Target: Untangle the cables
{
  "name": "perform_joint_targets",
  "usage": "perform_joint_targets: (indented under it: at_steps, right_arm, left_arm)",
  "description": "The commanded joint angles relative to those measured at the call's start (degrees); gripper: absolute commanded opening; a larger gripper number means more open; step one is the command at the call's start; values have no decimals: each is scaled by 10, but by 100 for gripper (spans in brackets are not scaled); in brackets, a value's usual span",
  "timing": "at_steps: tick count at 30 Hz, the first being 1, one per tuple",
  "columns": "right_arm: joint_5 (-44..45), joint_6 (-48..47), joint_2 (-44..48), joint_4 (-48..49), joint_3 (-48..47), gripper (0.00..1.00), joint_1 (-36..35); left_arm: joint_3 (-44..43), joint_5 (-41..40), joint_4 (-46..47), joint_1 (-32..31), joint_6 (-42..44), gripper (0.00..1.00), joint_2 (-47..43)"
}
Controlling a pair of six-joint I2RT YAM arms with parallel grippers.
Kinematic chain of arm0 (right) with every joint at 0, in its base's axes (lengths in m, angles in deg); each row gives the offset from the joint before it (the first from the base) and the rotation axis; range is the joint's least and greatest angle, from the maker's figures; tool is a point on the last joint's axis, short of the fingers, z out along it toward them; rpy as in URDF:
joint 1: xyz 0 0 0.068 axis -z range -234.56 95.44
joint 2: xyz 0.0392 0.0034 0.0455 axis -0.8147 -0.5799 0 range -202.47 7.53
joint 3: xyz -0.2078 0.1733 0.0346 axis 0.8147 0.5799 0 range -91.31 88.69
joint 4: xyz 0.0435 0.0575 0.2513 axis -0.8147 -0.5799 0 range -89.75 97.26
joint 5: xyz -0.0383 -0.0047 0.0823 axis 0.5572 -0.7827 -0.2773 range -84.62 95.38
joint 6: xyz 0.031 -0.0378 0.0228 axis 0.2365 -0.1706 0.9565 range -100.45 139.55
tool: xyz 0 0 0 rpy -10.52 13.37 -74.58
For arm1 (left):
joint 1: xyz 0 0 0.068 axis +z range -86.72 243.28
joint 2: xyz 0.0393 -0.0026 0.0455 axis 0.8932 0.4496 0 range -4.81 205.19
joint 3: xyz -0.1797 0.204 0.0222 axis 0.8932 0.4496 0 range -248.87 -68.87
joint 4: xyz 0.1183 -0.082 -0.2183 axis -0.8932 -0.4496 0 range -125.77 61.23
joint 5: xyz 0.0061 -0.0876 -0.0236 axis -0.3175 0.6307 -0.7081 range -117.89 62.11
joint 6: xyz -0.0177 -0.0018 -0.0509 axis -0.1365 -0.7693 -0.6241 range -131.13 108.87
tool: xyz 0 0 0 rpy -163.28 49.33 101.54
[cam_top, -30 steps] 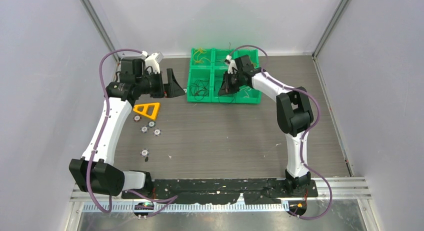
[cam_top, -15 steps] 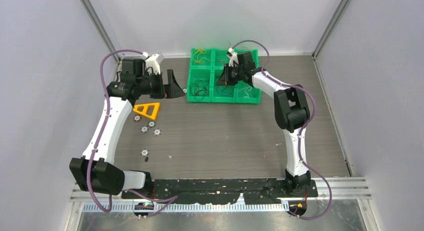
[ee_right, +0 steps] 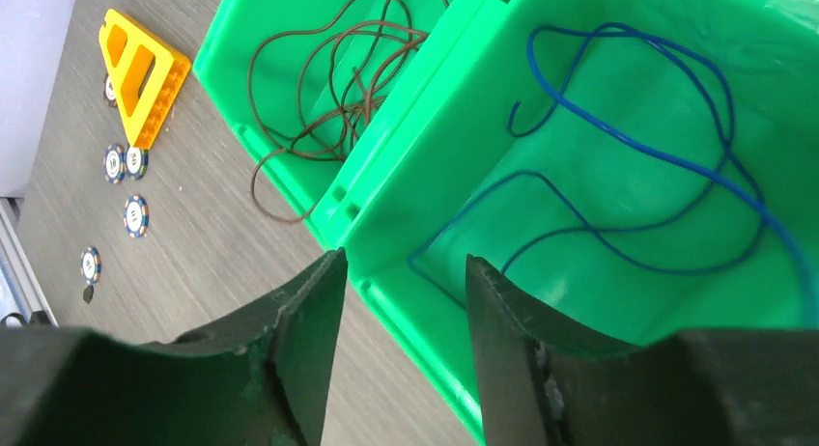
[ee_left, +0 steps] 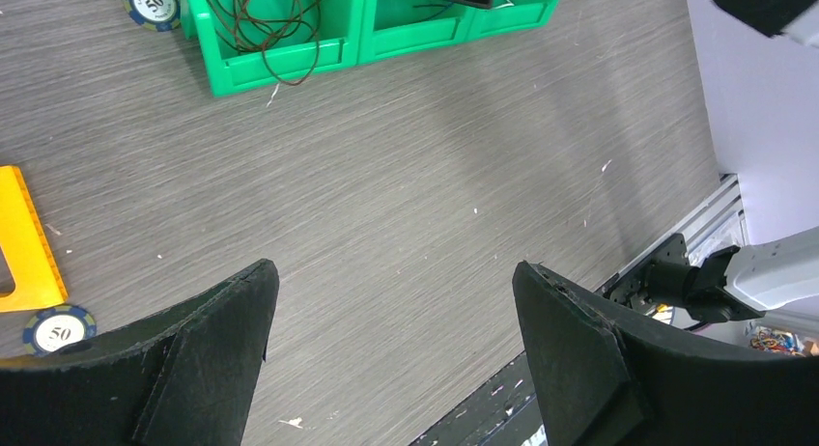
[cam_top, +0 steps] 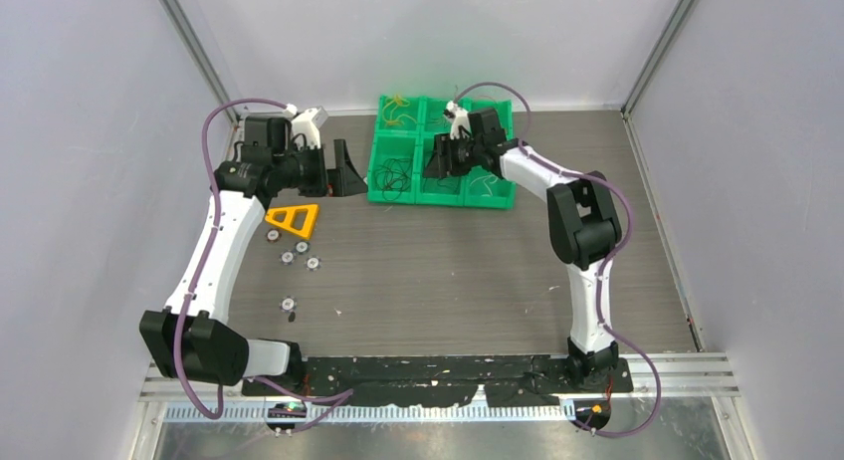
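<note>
Right wrist view: a thin blue cable (ee_right: 618, 137) lies in loose loops inside one compartment of the green tray (ee_right: 386, 190); a tangled brown cable (ee_right: 338, 89) fills the next compartment, one loop trailing over the rim onto the table (ee_right: 193, 272); the right gripper (ee_right: 403, 272) hovers above the tray, jaws partly apart, empty; the left gripper (ee_left: 393, 272) gapes wide over the table, holding nothing.

Grey wood-grain table (cam_top: 448, 271) – a green compartment tray (cam_top: 443, 197) sits ahead of my left gripper (ee_left: 393, 270), beneath my right gripper (ee_right: 403, 263); orange triangle (cam_top: 293, 219) and scattered poker chips (cam_top: 313, 263) lie beside the left.
</note>
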Motion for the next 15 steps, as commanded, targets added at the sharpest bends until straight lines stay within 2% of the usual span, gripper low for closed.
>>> perform_joint_targets:
  at_steps: [1,8,12,15]
  right_arm:
    - [5,-62,91,-55,19,56,-4]
    - [34,-128,145,-155,-17,54,1]
    - [158,-161,153,-208,-39,47,1]
    - [211,-165,155,-217,-34,45,0]
  left_arm:
    - [-16,14,10,3,6,94,4]
    - [-19,22,25,3,-2,94,11]
    - [-23,19,27,3,-2,94,13]
    - [-19,17,30,3,-4,94,12]
